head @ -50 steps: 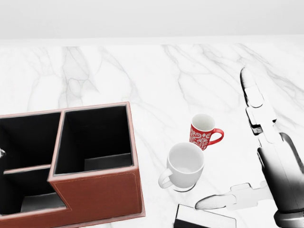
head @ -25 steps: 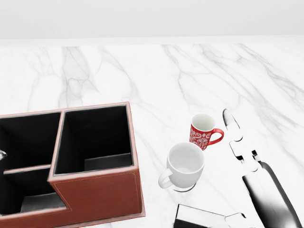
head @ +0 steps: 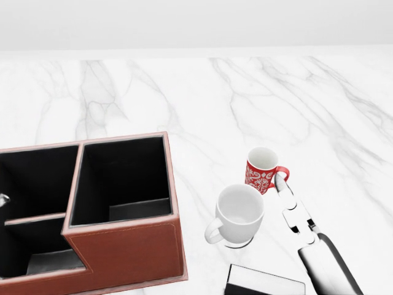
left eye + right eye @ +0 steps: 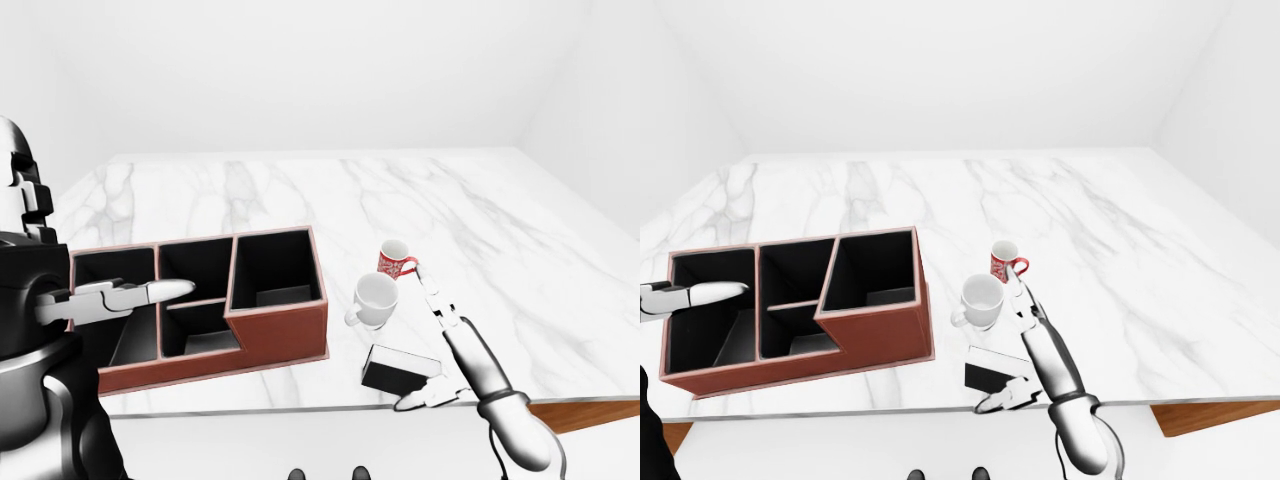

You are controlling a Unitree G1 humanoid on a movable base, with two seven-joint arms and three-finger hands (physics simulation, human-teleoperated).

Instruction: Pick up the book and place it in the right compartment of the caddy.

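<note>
My right hand [image 4: 440,345] is low over the desk [image 4: 300,190], at the right of the book [image 4: 398,367]. The fingers are spread: the long ones [image 3: 293,206] point up the view, past the right side of the white cup [image 3: 238,214], and one tip is just beside the handle of the red cup [image 3: 263,170]. The thumb [image 4: 1005,397] lies apart from them, along the bottom edge of the book, near the desk's edge. I cannot tell if the thumb touches the book. The hand holds nothing.

The book is dark and stands on its edge on the desk, near the bottom edge, just below the white cup and to the right of the caddy [image 4: 880,350]. The two cups stand upright and close together, the red one above the white one in the head view.

The caddy is red-brown with black inside. Its right compartment [image 3: 120,178] has nothing in it.

My left hand [image 4: 125,295] hangs over the left part of the caddy with the fingers stretched out straight, and it grips nothing.
</note>
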